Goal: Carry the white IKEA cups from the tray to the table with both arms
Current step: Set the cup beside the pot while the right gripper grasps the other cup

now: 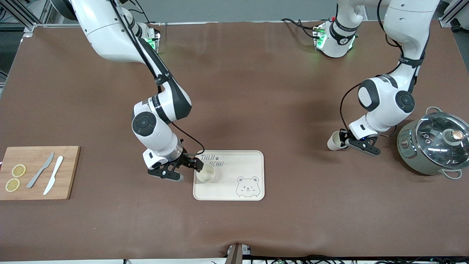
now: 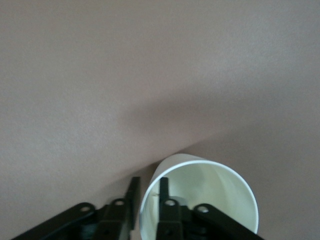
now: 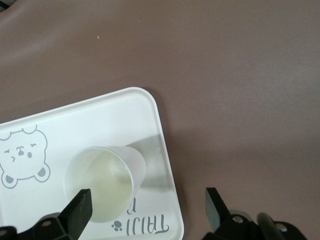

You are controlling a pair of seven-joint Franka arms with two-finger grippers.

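**A:** Right gripper [image 1: 182, 169] is down low at the tray [image 1: 253, 157], at the edge toward the right arm's end of the table. Its fingers [image 3: 79, 210] are spread wide apart, gripping nothing.

**B:** And the cup?

**A:** One white cup [image 1: 205, 173] stands upright on the tray, mouth up, beside the printed lettering and just clear of those parted fingers. From the right wrist view, one finger sits over the cup's rim [image 3: 102, 182] and the other is out over the brown table [image 3: 240, 75].

**B:** What about the other arm?

**A:** The left gripper [image 1: 351, 143] is off toward the left arm's end, beside the pot with the glass lid [image 1: 436, 143]. It's letting go of the second cup [image 1: 334, 141], which is standing upright, one finger inside the rim and one outside the wall [image 2: 200, 200].

**B:** Anything else on the table?

**A:** A wooden cutting board [image 1: 36, 172] at the right arm's end, with lemon slices [image 1: 15, 177] and two knives [image 1: 47, 174].
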